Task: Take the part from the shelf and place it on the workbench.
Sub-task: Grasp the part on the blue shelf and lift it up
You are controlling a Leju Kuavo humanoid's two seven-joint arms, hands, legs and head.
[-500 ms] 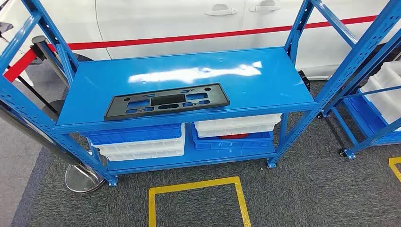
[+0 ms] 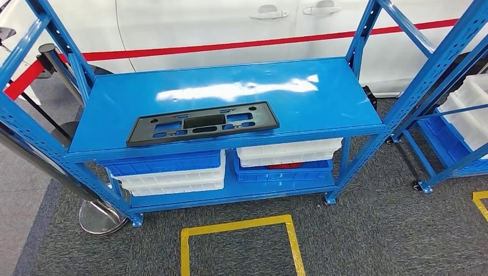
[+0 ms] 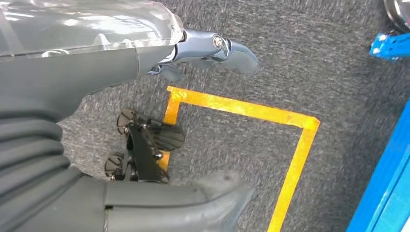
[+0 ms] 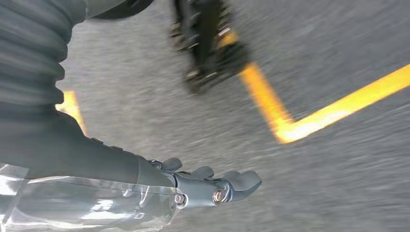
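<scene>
A flat black plastic part (image 2: pixel 202 122) with several cut-outs lies on the top board of the blue shelf (image 2: pixel 322 98), near its front edge and left of the middle. My left hand (image 3: pixel 145 121) hangs over grey carpet, its thumb and fingers apart and nothing between them. My right hand (image 4: pixel 193 181) also hangs above the carpet with straight fingers, holding nothing. Both hands are low, far from the part.
White and blue bins (image 2: pixel 167 171) fill the shelf's lower level. A second blue rack (image 2: pixel 454 115) with white bins stands at the right. A white car (image 2: pixel 241 29) is behind the shelf. A stanchion base (image 2: pixel 102 217) sits at the left. Yellow floor tape (image 2: pixel 239 227) marks a square in front.
</scene>
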